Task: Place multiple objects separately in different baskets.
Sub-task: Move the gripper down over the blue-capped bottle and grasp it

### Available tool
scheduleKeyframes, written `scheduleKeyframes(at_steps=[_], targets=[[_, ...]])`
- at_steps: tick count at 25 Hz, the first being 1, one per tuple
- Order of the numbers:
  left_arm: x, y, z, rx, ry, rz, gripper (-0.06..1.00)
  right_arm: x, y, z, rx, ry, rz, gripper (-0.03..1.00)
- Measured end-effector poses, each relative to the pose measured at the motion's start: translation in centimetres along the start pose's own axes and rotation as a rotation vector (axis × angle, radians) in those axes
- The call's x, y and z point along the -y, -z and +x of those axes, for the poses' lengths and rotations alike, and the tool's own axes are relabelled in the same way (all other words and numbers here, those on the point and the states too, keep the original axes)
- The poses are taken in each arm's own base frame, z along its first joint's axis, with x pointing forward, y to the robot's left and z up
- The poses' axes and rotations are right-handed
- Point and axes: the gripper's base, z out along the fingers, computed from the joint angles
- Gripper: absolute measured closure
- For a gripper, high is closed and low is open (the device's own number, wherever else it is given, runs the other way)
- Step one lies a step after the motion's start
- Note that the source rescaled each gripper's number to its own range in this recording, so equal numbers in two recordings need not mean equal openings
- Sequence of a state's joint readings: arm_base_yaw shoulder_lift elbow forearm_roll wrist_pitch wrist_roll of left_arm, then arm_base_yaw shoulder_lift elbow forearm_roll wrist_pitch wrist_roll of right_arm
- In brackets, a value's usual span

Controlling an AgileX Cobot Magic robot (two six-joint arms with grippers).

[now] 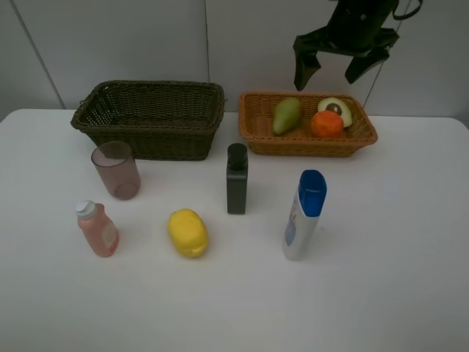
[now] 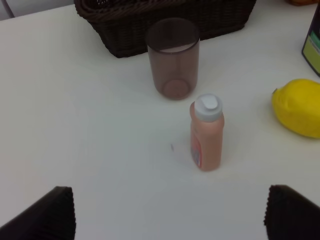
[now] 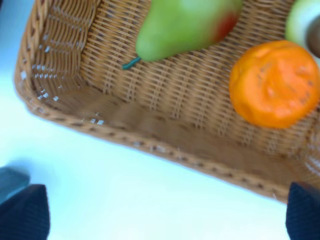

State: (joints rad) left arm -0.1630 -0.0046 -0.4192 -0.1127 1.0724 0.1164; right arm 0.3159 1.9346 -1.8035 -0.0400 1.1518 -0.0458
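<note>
Plainly, with the left gripper (image 2: pixel 170 216) and right gripper (image 1: pixel 329 71) both spread wide and empty, the pink bottle (image 2: pixel 206 136) stands upright on the table (image 2: pixel 75 125) near the pink cup (image 2: pixel 172 60), seemingly light, stiff, slick plastic, best pinched across its mid-body.

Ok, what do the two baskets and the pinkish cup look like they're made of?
Dark basket: woven wicker or a similar fibre, matte brown-green; the interlaced strands show on its walls.
Orange basket: the same kind of weave in light tan-orange, with slightly glossy strands in the close view.
Cup: probably plastic, smooth, translucent smoky pink; its base shows through the wall.
</note>
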Motion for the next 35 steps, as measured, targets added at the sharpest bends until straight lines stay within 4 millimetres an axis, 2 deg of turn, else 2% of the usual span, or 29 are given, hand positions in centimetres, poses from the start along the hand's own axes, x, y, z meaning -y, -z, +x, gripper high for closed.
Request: scheduleKeyframes(at_steps=[5, 15, 19, 25, 29, 35], targets=[[0.0, 0.0, 0.0, 0.0, 0.0, 0.0, -0.05, -0.6, 2.1, 3.1, -0.012, -0.036, 0.004, -0.03], [0.0, 0.0, 0.0, 0.0, 0.0, 0.0, -0.05, -2.1, 4.0, 11.1, 0.023, -0.136, -0.096, -0.03], [0.0, 0.0, 0.0, 0.0, 0.0, 0.0, -0.05, -3.9, 4.9, 11.9, 0.03, -0.126, -0.104, -0.03], [0.0, 0.0, 0.0, 0.0, 0.0, 0.0, -0.05, -8.3, 5.6, 12.5, 0.039, -0.109, -0.088, -0.03], [0.0, 0.0, 0.0, 0.0, 0.0, 0.0, -0.05, -10.5, 6.0, 13.3, 0.019, -0.122, -0.077, -0.03], [0.0, 0.0, 0.0, 0.0, 0.0, 0.0, -0.05, -12.0, 6.1, 13.9, -0.003, -0.14, -0.071, -0.03]])
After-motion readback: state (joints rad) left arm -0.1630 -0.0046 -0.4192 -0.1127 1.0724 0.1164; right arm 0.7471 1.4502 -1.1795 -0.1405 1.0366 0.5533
